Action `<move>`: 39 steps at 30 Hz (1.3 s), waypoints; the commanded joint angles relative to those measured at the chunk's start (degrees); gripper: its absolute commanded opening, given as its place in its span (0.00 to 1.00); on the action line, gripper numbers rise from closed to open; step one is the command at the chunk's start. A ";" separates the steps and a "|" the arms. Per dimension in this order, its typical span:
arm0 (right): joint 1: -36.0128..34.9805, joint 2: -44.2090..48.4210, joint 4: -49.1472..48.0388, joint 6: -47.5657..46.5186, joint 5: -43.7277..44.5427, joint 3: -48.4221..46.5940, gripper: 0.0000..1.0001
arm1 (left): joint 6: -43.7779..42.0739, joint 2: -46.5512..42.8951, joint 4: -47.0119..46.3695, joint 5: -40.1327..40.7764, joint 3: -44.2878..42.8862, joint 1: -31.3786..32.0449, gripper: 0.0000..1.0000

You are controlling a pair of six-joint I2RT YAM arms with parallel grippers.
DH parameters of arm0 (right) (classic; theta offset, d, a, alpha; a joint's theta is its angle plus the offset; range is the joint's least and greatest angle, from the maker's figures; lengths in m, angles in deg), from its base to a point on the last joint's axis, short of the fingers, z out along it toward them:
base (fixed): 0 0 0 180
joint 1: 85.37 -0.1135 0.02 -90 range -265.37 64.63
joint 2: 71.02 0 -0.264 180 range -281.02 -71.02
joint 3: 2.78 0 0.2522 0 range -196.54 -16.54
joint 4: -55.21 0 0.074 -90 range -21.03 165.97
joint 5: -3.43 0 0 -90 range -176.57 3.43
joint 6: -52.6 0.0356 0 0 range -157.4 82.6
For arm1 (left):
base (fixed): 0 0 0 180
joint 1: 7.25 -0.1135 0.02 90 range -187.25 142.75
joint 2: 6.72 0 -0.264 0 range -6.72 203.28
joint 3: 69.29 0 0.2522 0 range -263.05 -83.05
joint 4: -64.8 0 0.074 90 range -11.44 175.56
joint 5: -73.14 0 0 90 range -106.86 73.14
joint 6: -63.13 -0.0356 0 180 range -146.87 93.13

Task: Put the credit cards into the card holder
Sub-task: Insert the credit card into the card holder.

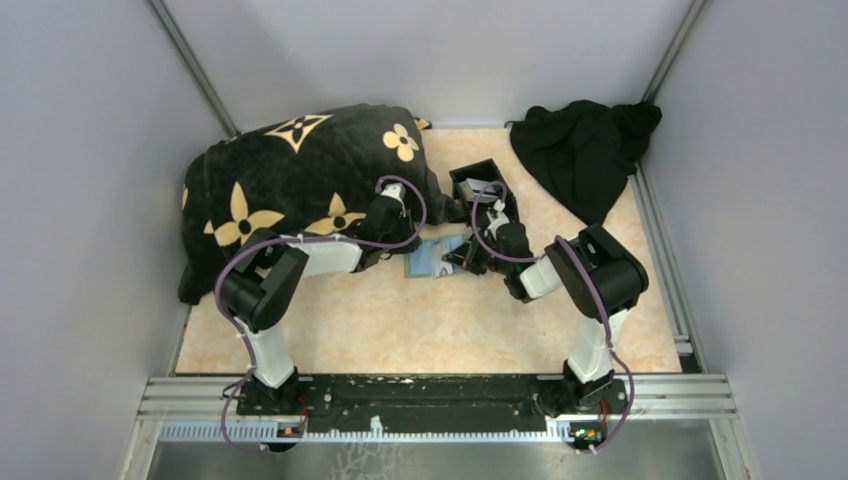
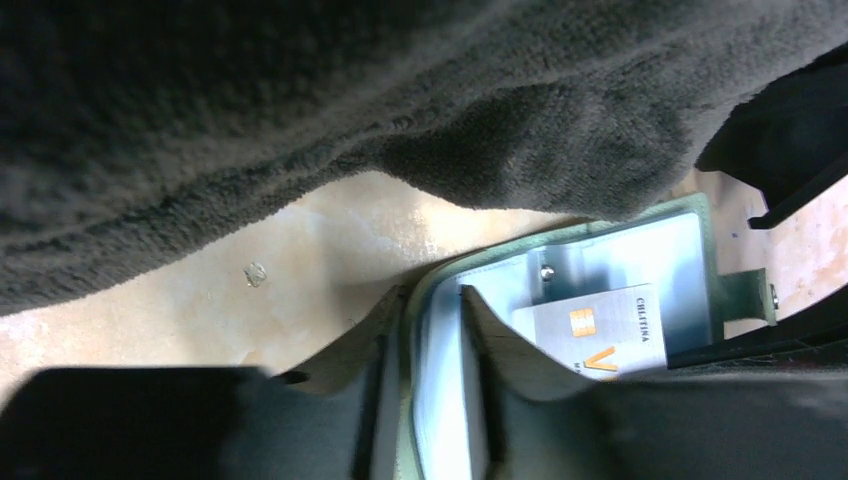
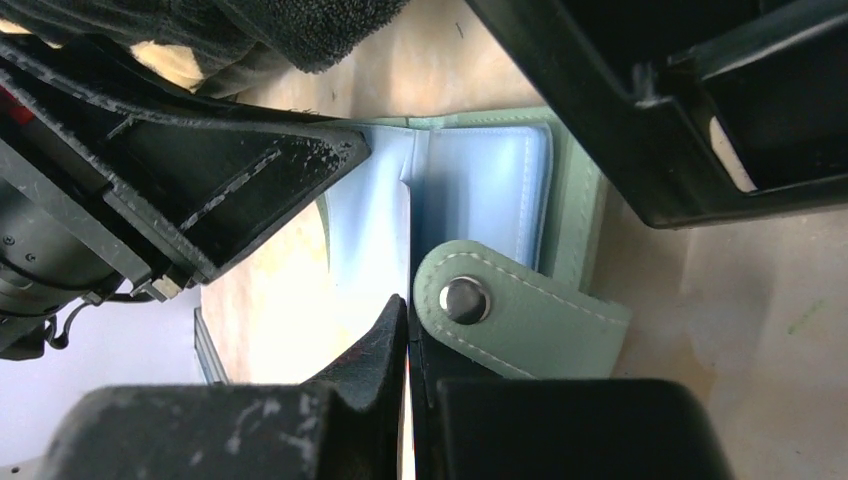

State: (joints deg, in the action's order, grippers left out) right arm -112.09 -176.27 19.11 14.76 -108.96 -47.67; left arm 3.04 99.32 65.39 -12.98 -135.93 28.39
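We see the left end effector (image 2: pixel 430 297) released, its jaws astride the holder's (image 2: pixel 640 250) edge, with a card (image 2: pixel 600 330) lying inside the holder. The right end effector (image 3: pixel 408 312) is clenched at the holder's fold.

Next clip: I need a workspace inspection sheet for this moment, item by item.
Surface: beige marbled table; no spills seen.
Job's things: card holder lies open between the grippers; one credit card with a chip lies on its inner face; other cards not made out.
Clutter: flower-patterned black blanket rear left, close to the holder; black cloth rear right; black box behind the holder.
Grippers: left gripper open, astride the holder's edge; right gripper shut beside the snap tab.
Cables: purple cables loop along both arms.
Surroundings: grey walls, metal rails.
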 commanded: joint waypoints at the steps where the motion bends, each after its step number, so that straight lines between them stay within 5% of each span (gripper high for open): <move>1: -0.07 1.67 -0.17 -1.04 -1.16 1.11 0.00 | -1.53 7.21 17.52 -1.19 2.85 0.49 0.29; 3: -0.30 2.17 -0.67 -0.86 -1.29 1.71 0.00 | -1.68 7.41 17.53 -1.17 2.62 0.48 0.17; 9: -0.53 3.36 0.03 -1.16 -1.26 1.69 0.00 | -2.98 8.61 17.54 -1.27 1.60 0.49 0.00; 27: 1.81 3.39 3.65 -3.23 4.01 -2.45 0.00 | -5.58 12.38 17.83 -3.51 -0.71 0.51 0.00; 39: 1.76 -0.84 -3.57 -0.41 7.22 -0.71 0.00 | -5.92 13.00 17.53 -5.21 -0.63 0.49 0.00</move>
State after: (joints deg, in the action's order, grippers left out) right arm -110.73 -175.27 20.64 13.82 -104.22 -48.48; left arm -0.93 104.23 66.00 -16.59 -141.31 28.26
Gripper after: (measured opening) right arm 0.007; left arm 0.024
